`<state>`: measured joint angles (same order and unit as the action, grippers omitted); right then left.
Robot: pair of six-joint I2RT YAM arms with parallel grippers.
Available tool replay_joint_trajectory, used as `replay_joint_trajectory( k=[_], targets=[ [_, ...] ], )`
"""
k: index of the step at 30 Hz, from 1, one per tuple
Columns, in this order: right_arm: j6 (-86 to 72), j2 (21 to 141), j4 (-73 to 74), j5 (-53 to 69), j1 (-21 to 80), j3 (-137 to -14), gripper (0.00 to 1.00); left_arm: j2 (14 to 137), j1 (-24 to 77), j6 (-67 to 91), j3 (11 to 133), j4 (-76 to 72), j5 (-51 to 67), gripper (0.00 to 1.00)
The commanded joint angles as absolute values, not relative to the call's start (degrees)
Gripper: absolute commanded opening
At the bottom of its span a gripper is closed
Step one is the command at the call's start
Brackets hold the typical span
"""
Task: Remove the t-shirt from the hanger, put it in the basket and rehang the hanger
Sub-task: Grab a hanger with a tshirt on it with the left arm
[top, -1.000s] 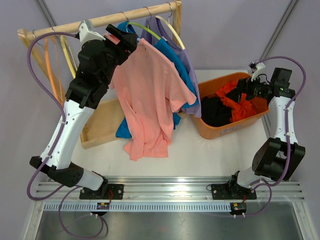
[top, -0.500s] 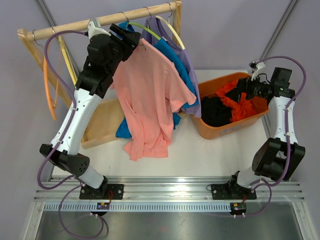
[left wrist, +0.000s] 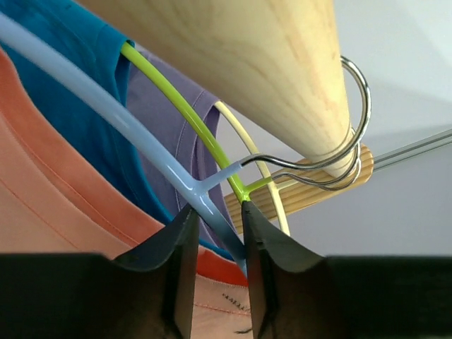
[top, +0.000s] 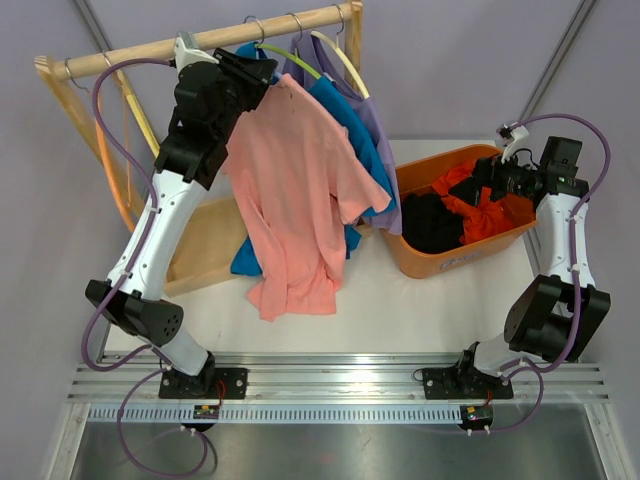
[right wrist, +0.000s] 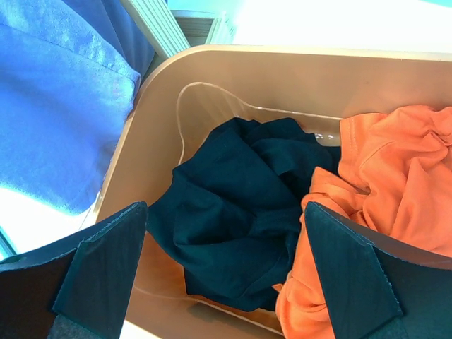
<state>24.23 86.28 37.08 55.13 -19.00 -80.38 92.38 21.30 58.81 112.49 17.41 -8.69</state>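
Note:
A salmon t-shirt hangs from a light blue hanger on the wooden rail. My left gripper is up at the hanger's neck. In the left wrist view its jaws stand narrow around the light blue arm just below the hook. The arm lies against the right finger, and a slim gap shows on the left. The salmon collar lies just under the fingers. My right gripper hovers wide open over the orange basket, holding nothing.
A blue shirt on a green hanger and a purple shirt hang right behind. The basket rim encloses black and orange clothes. Bare orange hangers dangle at the rail's left, above a wooden box.
My left arm has shifted a little at the hanger's neck, and its jaws have narrowed from wide open around the light blue hanger. The right arm has not moved.

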Motion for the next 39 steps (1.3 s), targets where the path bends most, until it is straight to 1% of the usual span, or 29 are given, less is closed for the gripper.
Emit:
replay_joint_trajectory(
  k=[1, 4, 5, 7, 8, 20, 26, 35, 38, 39],
  targets=[
    [24.5, 84.3, 35.5, 57.0, -18.5, -80.2, 1.0, 92.5, 20.5, 61.0, 112.0, 10.8, -5.6, 0.22],
    [24.5, 84.4, 35.4, 57.2, -18.5, -80.2, 0.99, 91.6, 20.4, 61.7, 109.6, 9.6, -5.2, 0.16],
    [24.5, 84.4, 35.3, 57.3, -18.5, -80.3, 0.99, 90.9, 20.3, 62.0, 109.0, 8.8, -5.0, 0.11],
    [24.5, 84.5, 35.2, 57.5, -18.4, -80.4, 0.99, 90.3, 20.1, 62.3, 107.2, 8.0, -4.7, 0.06],
    [24.5, 84.5, 35.2, 57.6, -18.4, -80.4, 0.99, 89.7, 20.0, 62.6, 106.9, 7.2, -4.6, 0.0],
    [25.1, 84.1, 35.9, 57.8, -18.3, -80.3, 0.99, 86.7, 18.9, 63.4, 105.1, -1.4, -0.3, 0.0],
    [26.1, 84.1, 36.7, 59.0, -18.0, -80.7, 0.99, 85.6, 18.6, 63.2, 105.2, -2.7, 4.3, 0.0],
    [27.8, 83.9, 38.3, 59.8, -17.7, -81.7, 0.99, 82.5, 18.5, 63.6, 101.4, -5.4, 8.7, 0.0],
    [33.4, 83.9, 45.6, 63.2, -17.7, -83.5, 1.0, 80.5, 18.5, 63.5, 98.9, -5.5, 10.9, 0.0],
    [38.9, 83.8, 48.2, 64.5, -17.6, -84.1, 0.99, 79.3, 18.5, 63.4, 98.2, -5.5, 12.4, 0.0]
  ],
)
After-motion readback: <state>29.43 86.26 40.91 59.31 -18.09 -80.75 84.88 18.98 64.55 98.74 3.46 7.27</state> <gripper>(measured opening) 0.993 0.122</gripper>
